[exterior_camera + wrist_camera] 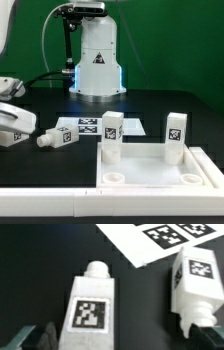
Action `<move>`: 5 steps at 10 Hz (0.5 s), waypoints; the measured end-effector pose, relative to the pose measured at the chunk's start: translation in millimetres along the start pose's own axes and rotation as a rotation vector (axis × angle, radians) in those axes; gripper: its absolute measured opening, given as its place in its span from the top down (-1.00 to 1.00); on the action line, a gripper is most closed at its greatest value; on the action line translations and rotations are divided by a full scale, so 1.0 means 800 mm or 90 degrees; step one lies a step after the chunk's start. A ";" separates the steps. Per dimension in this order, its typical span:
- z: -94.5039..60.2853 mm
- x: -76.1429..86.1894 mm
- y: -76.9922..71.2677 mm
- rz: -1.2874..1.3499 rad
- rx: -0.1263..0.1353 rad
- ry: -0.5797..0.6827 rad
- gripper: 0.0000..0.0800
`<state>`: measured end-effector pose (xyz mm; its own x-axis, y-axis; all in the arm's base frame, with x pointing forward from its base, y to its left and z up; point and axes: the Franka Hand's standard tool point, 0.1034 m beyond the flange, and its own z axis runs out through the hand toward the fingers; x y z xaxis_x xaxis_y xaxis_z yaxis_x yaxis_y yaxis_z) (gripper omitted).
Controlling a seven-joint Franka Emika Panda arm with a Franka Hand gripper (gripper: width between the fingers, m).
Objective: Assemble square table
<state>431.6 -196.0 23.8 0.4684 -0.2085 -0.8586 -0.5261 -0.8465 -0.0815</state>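
I can read no words, brand names or numbers in either view. The only marks are coded black-and-white square tags (111,129): one on each of the two upright legs (111,140), two on the lying leg (55,140) beside the marker board, one on the leg under my gripper, and several on the marker board (88,127). The wrist view shows the same kind of tag on two legs (92,291). The robot base (100,82) carries a black triangular warning sign (98,59), its symbol too small to make out.
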 end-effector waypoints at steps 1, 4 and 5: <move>0.004 0.002 0.001 -0.008 -0.001 0.002 -0.62; 0.008 0.007 0.004 -0.019 -0.002 0.012 -0.33; 0.008 0.007 0.004 -0.019 -0.002 0.011 -0.33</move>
<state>427.8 -196.8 15.5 0.4961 -0.1924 -0.8467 -0.5102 -0.8536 -0.1049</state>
